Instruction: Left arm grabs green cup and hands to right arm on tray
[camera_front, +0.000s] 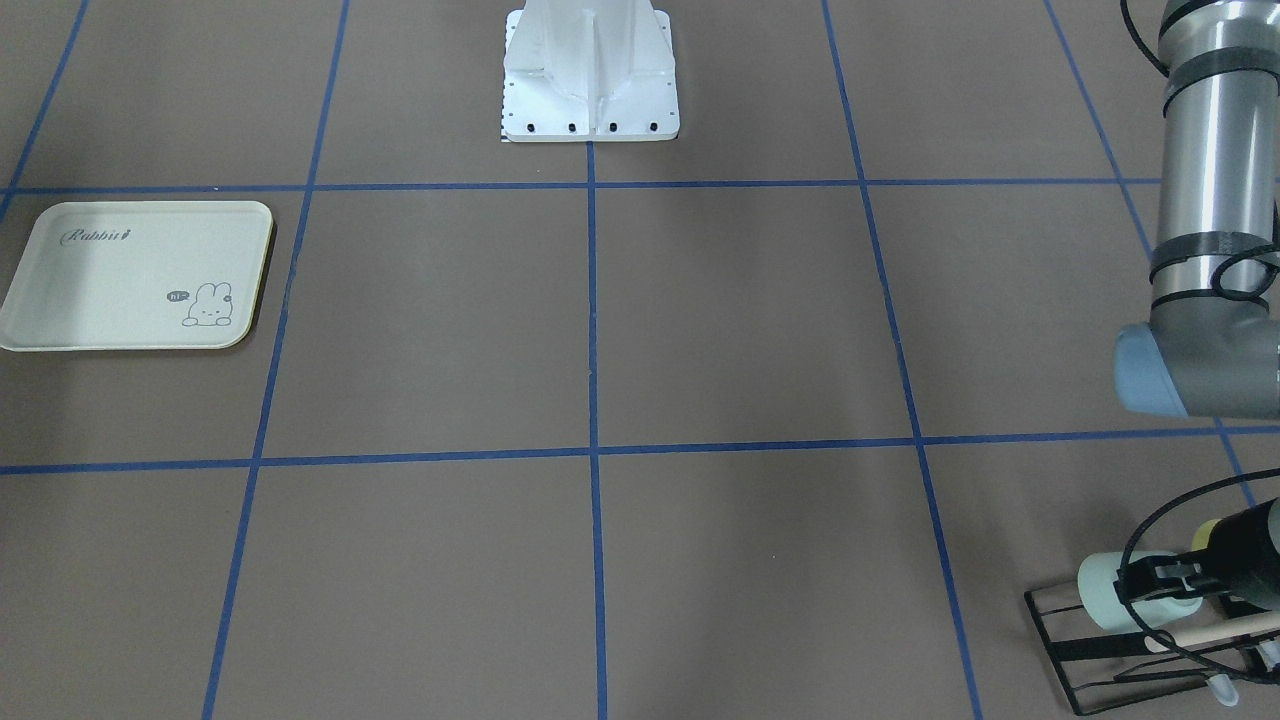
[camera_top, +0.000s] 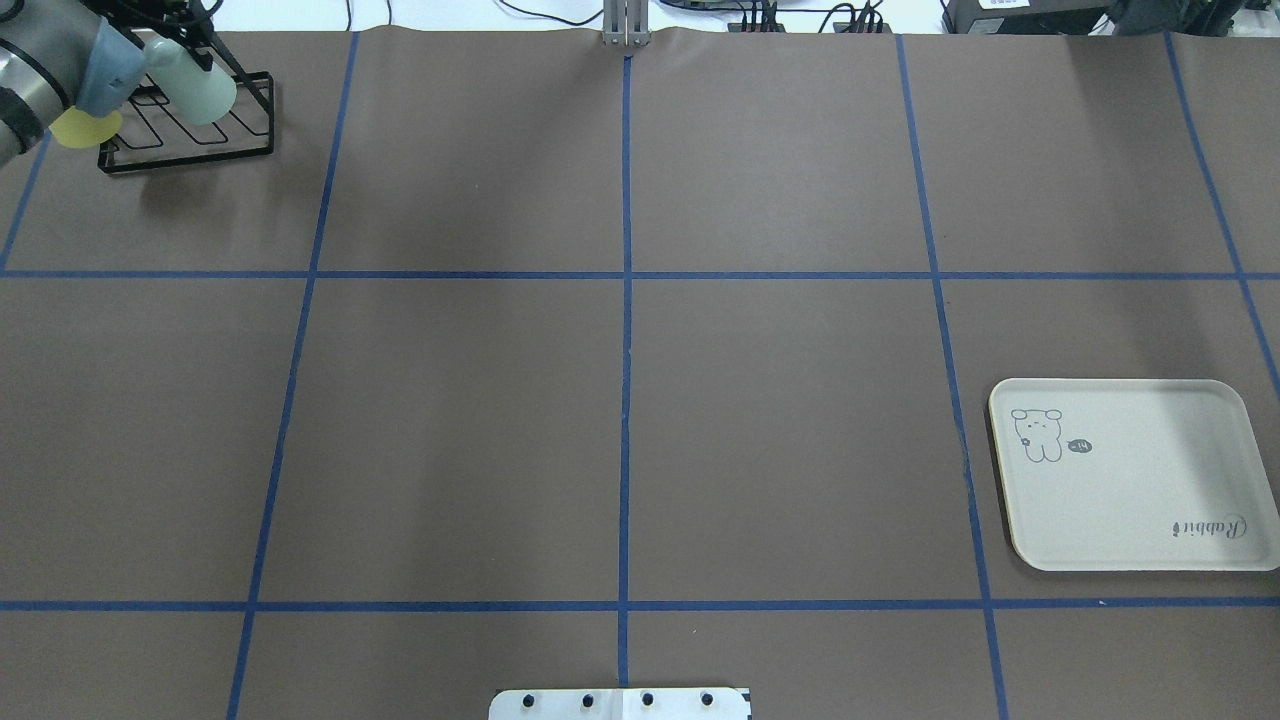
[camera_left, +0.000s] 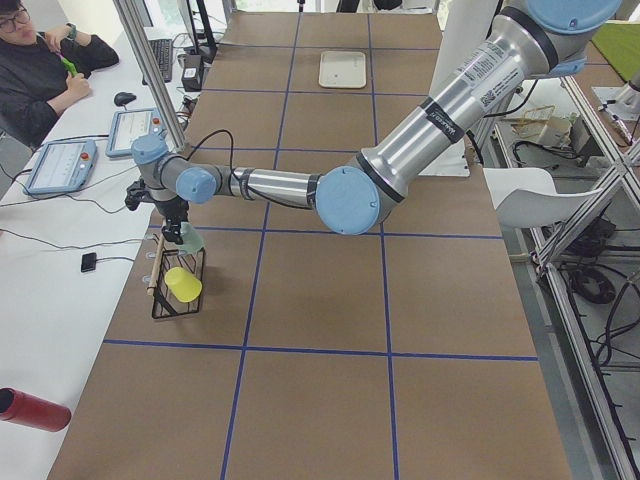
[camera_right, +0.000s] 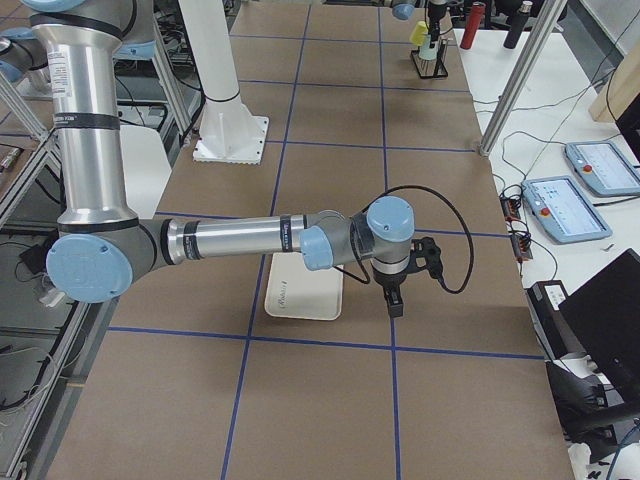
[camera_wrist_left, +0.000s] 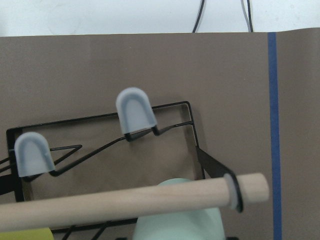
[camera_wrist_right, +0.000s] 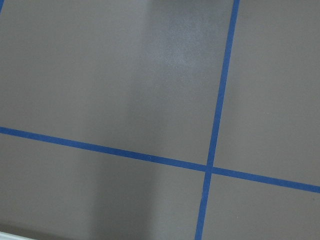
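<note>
- Black two-finger left pincer (camera_front: 1160, 582) sits right on the green cup (camera_front: 1105, 592), a pale mint-green, smooth plastic tumbler. Its fingers lie across the wall, yet I cannot tell whether they are clamped or merely straddling it.
- That green cup lies on its side over the black wire rack (camera_top: 185, 160), at the far left corner of the bench. In the left wrist view the rack's pale wooden rod (camera_wrist_left: 125, 202) crosses in front of it.
- By its looks it is light, stiff and slick, and its taper invites sliding. A hold across the body near the rim seems best, leaving the base end free for the other arm.
- Beside it on the same rack rests a yellow-green plastic cup (camera_top: 85, 127).
- Brown bench (camera_front: 450, 320) with blue tape lines stretches between rack and tray.
- Well apart lies the flat cream rectangular tray (camera_front: 100, 290), lettered "Rabbit" (camera_front: 97, 236), with a bunny drawing (camera_front: 208, 305) and a tiny "hi" bubble.
- Near that tray hangs the black right pincer (camera_right: 392, 300); whether it is parted or closed, I cannot tell.
</note>
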